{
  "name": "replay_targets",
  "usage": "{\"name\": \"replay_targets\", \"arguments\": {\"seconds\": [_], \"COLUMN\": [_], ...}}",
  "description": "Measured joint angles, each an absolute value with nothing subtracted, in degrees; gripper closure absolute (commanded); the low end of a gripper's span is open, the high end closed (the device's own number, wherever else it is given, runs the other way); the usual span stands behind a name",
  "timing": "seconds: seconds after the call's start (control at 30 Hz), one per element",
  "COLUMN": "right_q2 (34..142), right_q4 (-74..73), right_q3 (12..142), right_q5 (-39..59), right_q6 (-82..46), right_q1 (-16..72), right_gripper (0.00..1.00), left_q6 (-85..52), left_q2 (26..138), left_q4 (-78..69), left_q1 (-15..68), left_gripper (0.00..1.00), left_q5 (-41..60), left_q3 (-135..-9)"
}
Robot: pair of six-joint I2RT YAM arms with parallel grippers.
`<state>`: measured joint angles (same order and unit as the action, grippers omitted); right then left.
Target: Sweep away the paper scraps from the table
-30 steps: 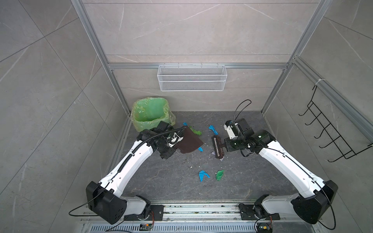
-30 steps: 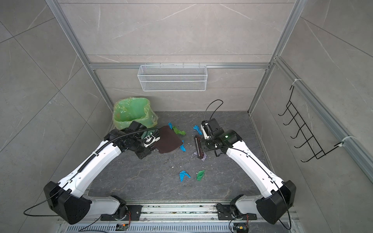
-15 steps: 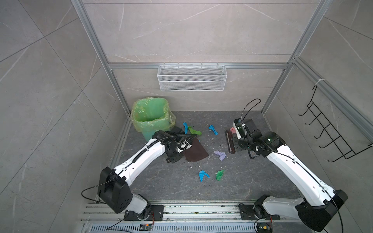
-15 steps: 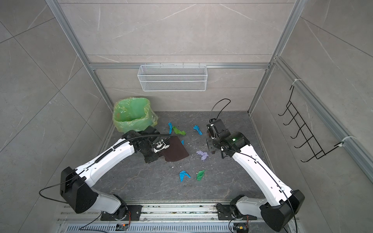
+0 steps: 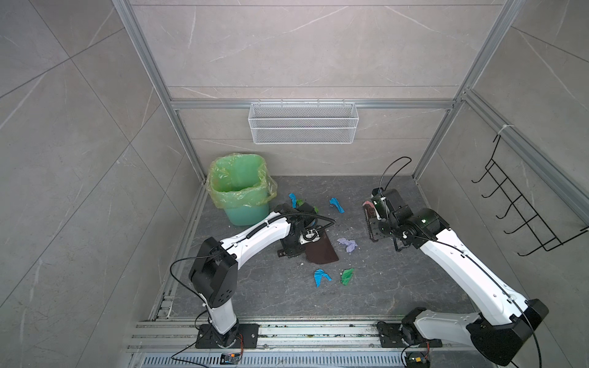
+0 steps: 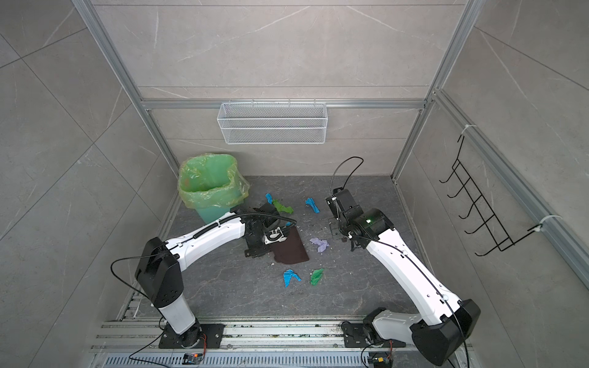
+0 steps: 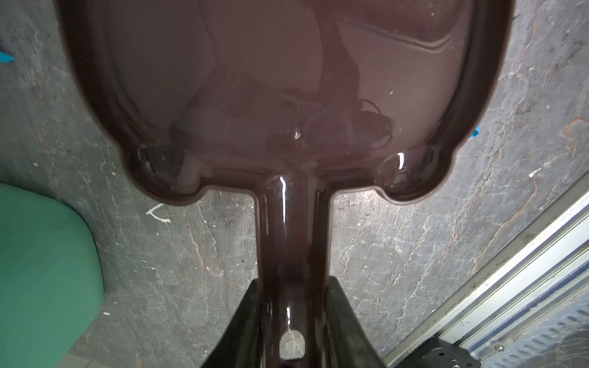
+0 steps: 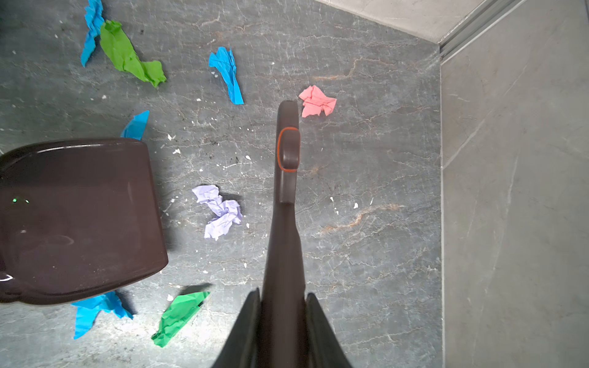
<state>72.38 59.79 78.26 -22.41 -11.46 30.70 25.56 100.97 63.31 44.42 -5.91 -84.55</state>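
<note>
Two clamps: left fingers [image 7: 242,325] on dustpan [image 7: 271,79], right fingers [image 8: 248,331] on brush [image 8: 283,223], lavender scrap [image 8: 220,212] lying between.

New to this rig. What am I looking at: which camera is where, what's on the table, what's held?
Two white robot arms work over the table. Both top views come from one overhead stereo camera; the wrist views look along each arm's tool. The left tool is shut on the handle of a brown dustpan; the right tool is shut on a matching brush. Blue, green, lavender and pink paper scraps lie scattered on the table; a green-bagged bin stands in its far left corner.
</note>
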Motion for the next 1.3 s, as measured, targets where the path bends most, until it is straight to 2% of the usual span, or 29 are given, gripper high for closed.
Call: {"name": "replay_targets", "arguments": {"seconds": [0.4, 0.73, 1.3], "right_q2": [73.97, 78.63, 80.20], "right_q4": [59.81, 59.77, 56.95], "right_q3": [76.01, 75.94, 76.03], "right_q5": [-23.92, -16.34, -3.92], "right_q6": [-9.19, -5.69, -3.55], "right_q1": [29.78, 29.76, 29.58], "right_gripper": [1.00, 1.00, 1.00], "left_q6": [26.24, 26.70, 27.53], "left_q2": [107.55, 110.52, 112.03], "left_q4": [68.07, 69.47, 69.12], "left_q1": [44.71, 44.71, 44.69], "left_gripper": [1.00, 1.00, 1.00], "left_q5": [-5.82, -4.16, -2.68], "left_q3": [-89.65, -92.97, -92.99]}}
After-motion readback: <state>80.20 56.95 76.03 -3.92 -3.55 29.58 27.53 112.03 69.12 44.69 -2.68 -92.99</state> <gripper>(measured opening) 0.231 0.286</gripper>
